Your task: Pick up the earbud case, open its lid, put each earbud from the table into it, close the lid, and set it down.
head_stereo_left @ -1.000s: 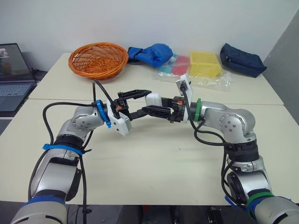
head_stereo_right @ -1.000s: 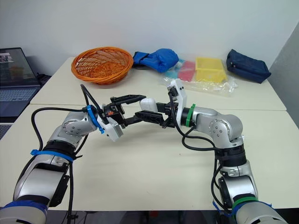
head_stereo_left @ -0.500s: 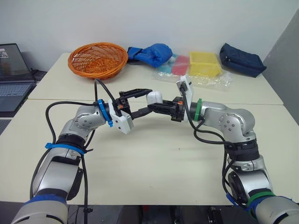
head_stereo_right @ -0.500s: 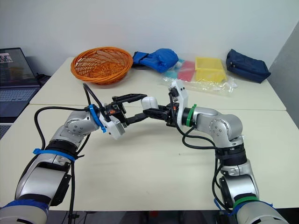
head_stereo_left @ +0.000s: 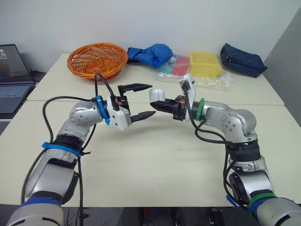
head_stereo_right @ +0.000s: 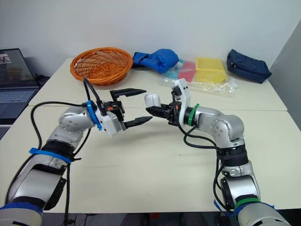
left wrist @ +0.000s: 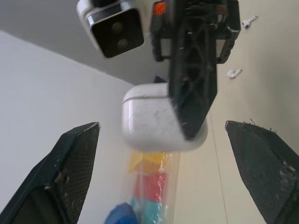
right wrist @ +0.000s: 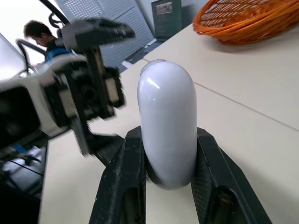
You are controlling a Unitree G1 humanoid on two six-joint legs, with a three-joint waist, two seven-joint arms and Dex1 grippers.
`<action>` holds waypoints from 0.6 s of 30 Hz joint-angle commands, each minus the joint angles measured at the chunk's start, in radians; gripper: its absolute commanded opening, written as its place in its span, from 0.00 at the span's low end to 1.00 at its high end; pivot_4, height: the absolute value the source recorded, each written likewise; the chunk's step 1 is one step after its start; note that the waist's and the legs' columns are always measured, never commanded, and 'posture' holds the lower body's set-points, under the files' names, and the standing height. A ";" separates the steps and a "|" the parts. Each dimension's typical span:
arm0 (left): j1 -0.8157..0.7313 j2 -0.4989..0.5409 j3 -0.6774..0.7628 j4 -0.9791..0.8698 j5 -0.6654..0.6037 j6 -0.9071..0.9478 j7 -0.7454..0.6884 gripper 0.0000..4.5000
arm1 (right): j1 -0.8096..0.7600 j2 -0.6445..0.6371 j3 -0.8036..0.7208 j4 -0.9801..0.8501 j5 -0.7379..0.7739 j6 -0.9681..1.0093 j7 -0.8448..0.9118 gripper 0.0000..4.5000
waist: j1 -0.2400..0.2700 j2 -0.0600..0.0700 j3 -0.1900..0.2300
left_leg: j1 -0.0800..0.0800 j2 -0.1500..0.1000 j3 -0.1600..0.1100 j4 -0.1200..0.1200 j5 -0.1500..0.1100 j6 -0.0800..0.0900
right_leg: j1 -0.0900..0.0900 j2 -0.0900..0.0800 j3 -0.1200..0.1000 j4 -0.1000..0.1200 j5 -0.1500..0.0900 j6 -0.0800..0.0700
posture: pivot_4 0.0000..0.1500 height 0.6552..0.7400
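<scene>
Here the left gripper (head_stereo_left: 149, 100) hangs over the bench (head_stereo_left: 155, 160) with its jaws wide. Just right of its fingertips is the earbud case (head_stereo_left: 157, 95), lid shut and untouched. The right gripper (right wrist: 168, 140) holds the case aloft mid-bench, jaws pinched on its lower body. If the left jaws catch the lid off-centre, or that narrow pinch proves too light, the smooth case could twist, slip free and drop.

One earbud case (head_stereo_left: 157, 95), two earbuds (left wrist: 249, 21) (left wrist: 233, 73), one orange basket (head_stereo_left: 94, 70), one laptop (head_stereo_left: 10, 80), one navy pouch (head_stereo_left: 243, 60).
</scene>
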 commanded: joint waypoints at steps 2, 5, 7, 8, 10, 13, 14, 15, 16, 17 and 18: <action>-0.040 0.111 0.014 -0.204 -0.181 0.586 -0.255 1.00 | 0.005 -0.053 0.099 -0.027 -0.146 -0.165 0.032 0.19 | -0.001 0.000 0.000 | 0.000 0.000 0.000 0.000 0.000 0.000 | 0.000 0.001 0.000 0.000 0.000 0.000 | 1.00 1.00; -0.078 0.145 0.026 -0.304 -0.224 0.913 -0.321 1.00 | 0.008 -0.059 0.133 -0.026 -0.200 -0.213 0.034 0.19 | -0.001 0.000 0.000 | 0.000 0.000 0.000 0.000 0.000 0.000 | -0.001 0.002 0.000 0.000 0.000 0.000 | 1.00 1.00; -0.151 0.141 0.007 -0.327 -0.213 1.109 -0.363 1.00 | 0.009 -0.071 0.184 -0.036 -0.255 -0.255 0.043 0.19 | 0.002 0.000 0.000 | -0.001 0.001 -0.002 0.000 0.000 0.000 | -0.001 0.003 0.000 0.000 0.000 0.000 | 1.00 1.00; -0.190 0.135 -0.007 -0.330 -0.199 1.186 -0.388 1.00 | 0.011 -0.074 0.206 -0.041 -0.277 -0.271 0.047 0.19 | 0.002 0.000 0.001 | -0.001 0.000 -0.002 0.001 0.000 0.000 | -0.001 0.003 0.000 0.000 0.000 0.000 | 1.00 1.00; -0.251 0.106 -0.030 -0.308 -0.160 1.215 -0.455 1.00 | 0.014 -0.069 0.240 -0.053 -0.304 -0.283 0.054 0.19 | 0.002 0.000 0.001 | -0.002 0.000 -0.002 0.001 0.000 0.000 | -0.001 0.003 -0.001 0.000 -0.002 0.004 | 1.00 1.00; -0.316 0.066 -0.039 -0.262 -0.128 1.324 -0.492 0.96 | 0.010 -0.070 0.280 -0.051 -0.351 -0.316 0.071 0.19 | 0.001 0.000 0.001 | -0.002 0.000 -0.001 0.001 0.000 0.000 | -0.001 0.003 0.000 0.000 -0.002 0.003 | 1.00 1.00; -0.320 0.063 -0.044 -0.254 -0.112 1.308 -0.527 0.91 | 0.009 -0.065 0.279 -0.047 -0.353 -0.315 0.073 0.19 | 0.001 0.000 0.001 | -0.001 0.000 -0.001 0.001 0.000 0.000 | -0.001 0.003 0.001 0.000 -0.002 0.003 | 1.00 1.00; -0.320 0.060 -0.044 -0.251 -0.098 1.287 -0.554 0.86 | 0.009 -0.059 0.274 -0.043 -0.353 -0.311 0.075 0.19 | -0.001 0.000 0.001 | -0.001 0.000 -0.002 0.001 0.000 0.000 | -0.002 0.003 0.000 0.000 -0.001 0.002 | 1.00 1.00; -0.319 0.055 -0.048 -0.240 -0.069 1.249 -0.564 0.79 | 0.008 -0.056 0.273 -0.040 -0.356 -0.311 0.076 0.19 | -0.002 0.000 0.001 | -0.001 0.000 -0.002 0.001 0.000 0.000 | -0.002 0.003 0.001 0.000 0.000 0.000 | 1.00 1.00; -0.319 0.057 -0.061 -0.223 -0.031 1.212 -0.578 0.72 | 0.005 -0.053 0.273 -0.036 -0.362 -0.314 0.075 0.19 | -0.003 0.000 0.001 | -0.002 0.000 -0.001 0.001 0.000 0.000 | -0.003 0.004 0.001 0.001 0.000 0.000 | 1.00 1.00; -0.320 0.055 -0.066 -0.207 -0.003 1.185 -0.586 0.72 | 0.003 -0.050 0.273 -0.034 -0.366 -0.315 0.074 0.19 | -0.003 0.000 0.001 | -0.003 0.001 -0.001 0.001 0.000 0.000 | -0.005 0.004 0.002 0.001 0.000 0.000 | 1.00 1.00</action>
